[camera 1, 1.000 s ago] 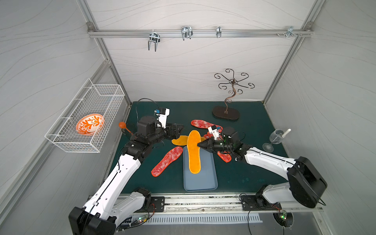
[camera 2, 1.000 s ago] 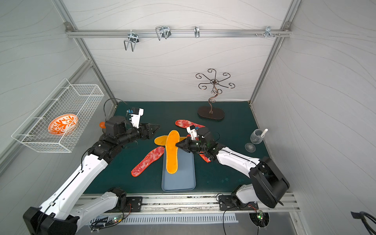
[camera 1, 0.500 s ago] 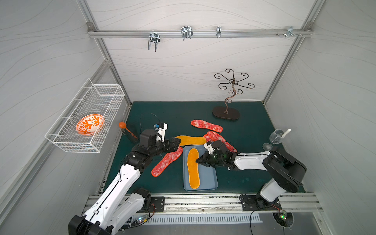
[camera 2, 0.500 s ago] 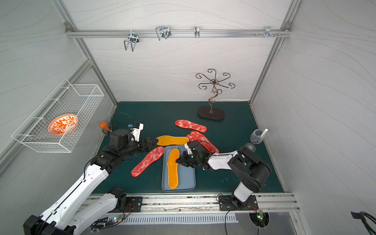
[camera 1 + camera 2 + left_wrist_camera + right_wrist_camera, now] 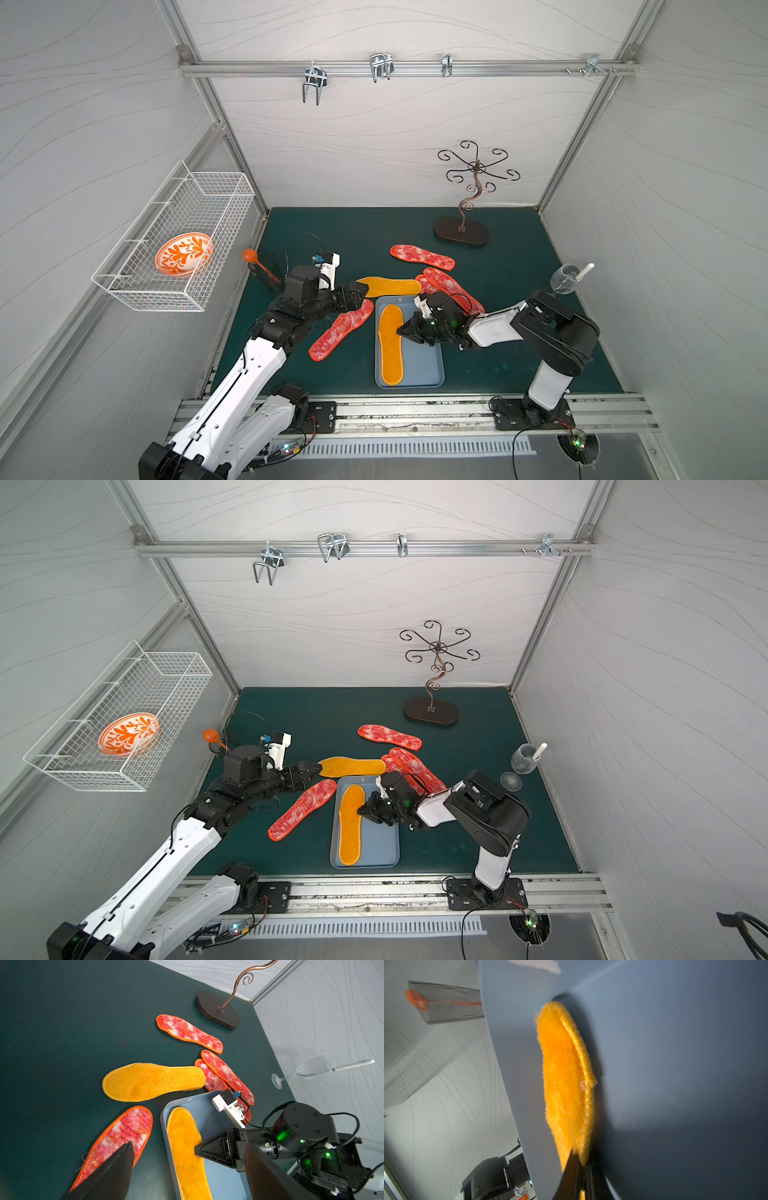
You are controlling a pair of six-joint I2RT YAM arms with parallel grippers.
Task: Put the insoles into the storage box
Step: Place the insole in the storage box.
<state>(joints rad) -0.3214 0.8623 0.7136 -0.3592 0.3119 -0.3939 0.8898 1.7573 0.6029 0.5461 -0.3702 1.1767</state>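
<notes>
One yellow insole (image 5: 390, 349) lies in the storage box (image 5: 426, 368)

The right gripper (image 5: 400, 331) pinches that insole's edge. The left gripper (image 5: 362, 297) hangs spread wide beside the second yellow insole (image 5: 392, 286), which lies on the mat (image 5: 332, 232) just behind the box

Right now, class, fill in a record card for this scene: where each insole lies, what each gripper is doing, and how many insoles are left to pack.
storage box: holds one insole
yellow insole in box: lies along one long side
right gripper: shut on that insole's edge
left gripper: open, empty, above the mat
yellow insole on mat: at the box's far end
red insole beside box: on mat
overlapping red pair: on mat
far red insole: on mat, near the stand
left to pack: five
</notes>
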